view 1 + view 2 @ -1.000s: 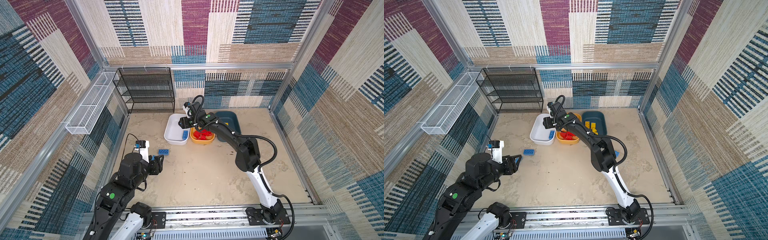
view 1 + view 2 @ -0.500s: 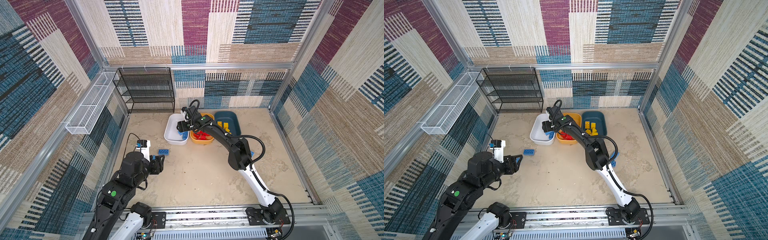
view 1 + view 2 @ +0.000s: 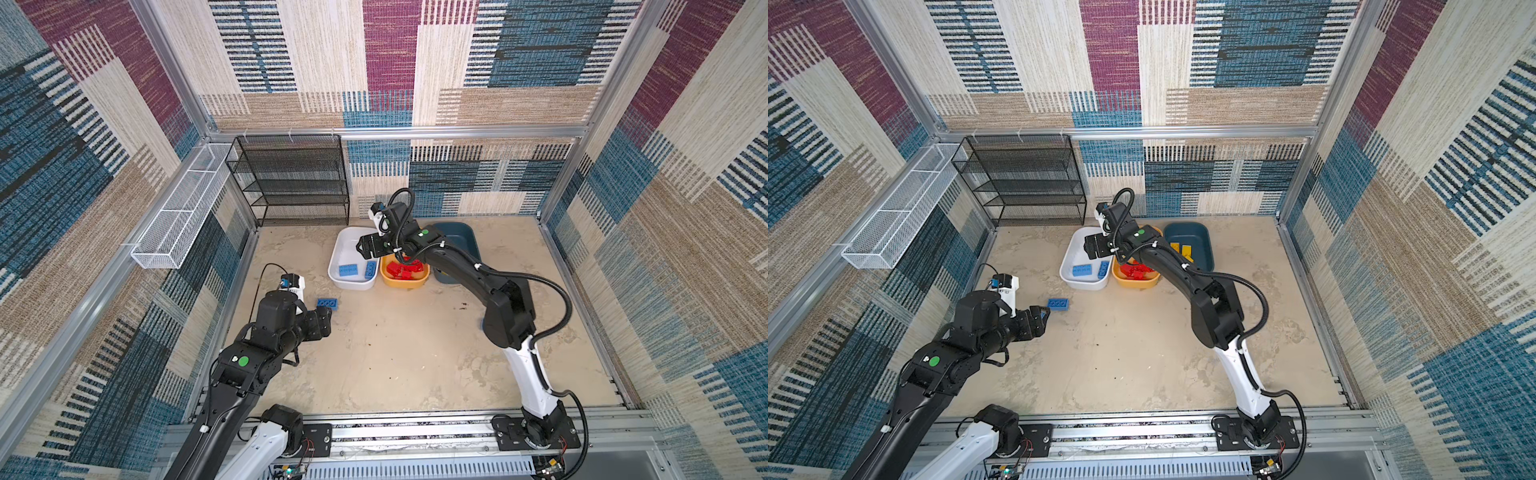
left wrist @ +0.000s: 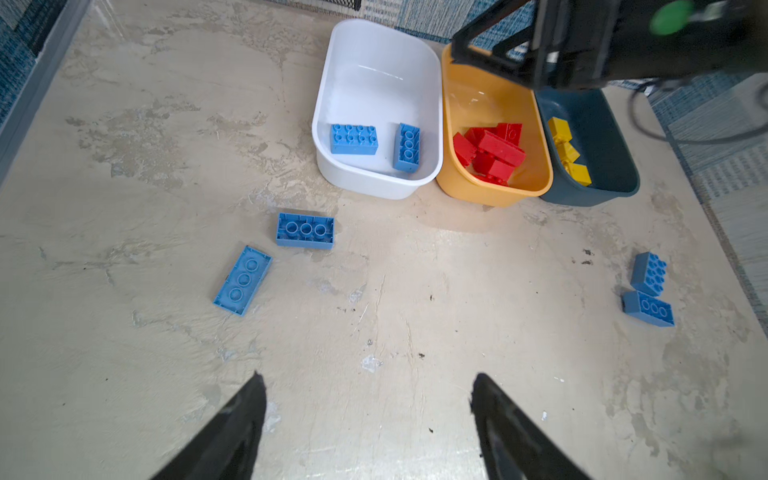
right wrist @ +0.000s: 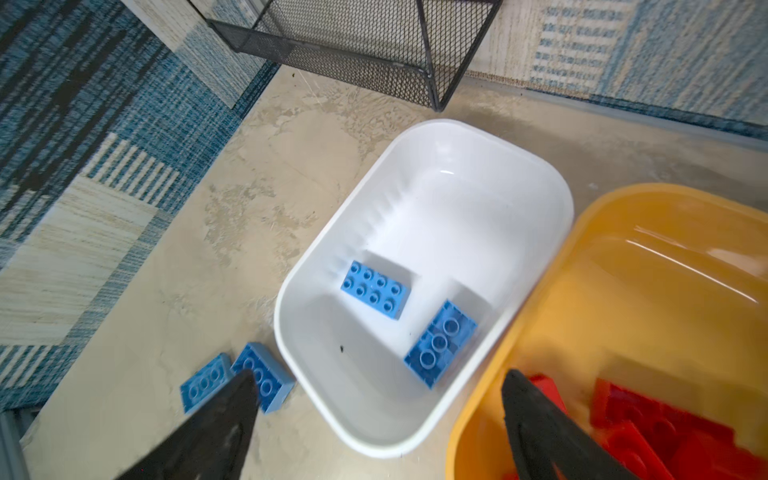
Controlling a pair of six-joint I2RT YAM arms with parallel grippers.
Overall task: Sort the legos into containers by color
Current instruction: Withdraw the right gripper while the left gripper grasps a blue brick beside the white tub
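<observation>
Left claw (image 4: 365, 378), spread empty like the right claw (image 5: 381, 372), should turn to straddle the nearest blue brick (image 4: 242, 280) across its width.

Bright, even, diffuse light from overhead; both top views sharp, wide-angle, walls splaying toward frame edges. Shadows soft: grey patch beside each of blue studded bricks (image 5: 376, 289) in white rounded plastic tub (image 5: 457, 137) ahead of right claw (image 5: 381, 371). Glare streaks on that tub's far wall and on yellow-orange glossy plastic tub (image 5: 665, 216) alongside. In wrist views black claw fingers (image 5: 216, 428) out of focus; red bricks (image 5: 636, 419) by one finger smeared.
</observation>
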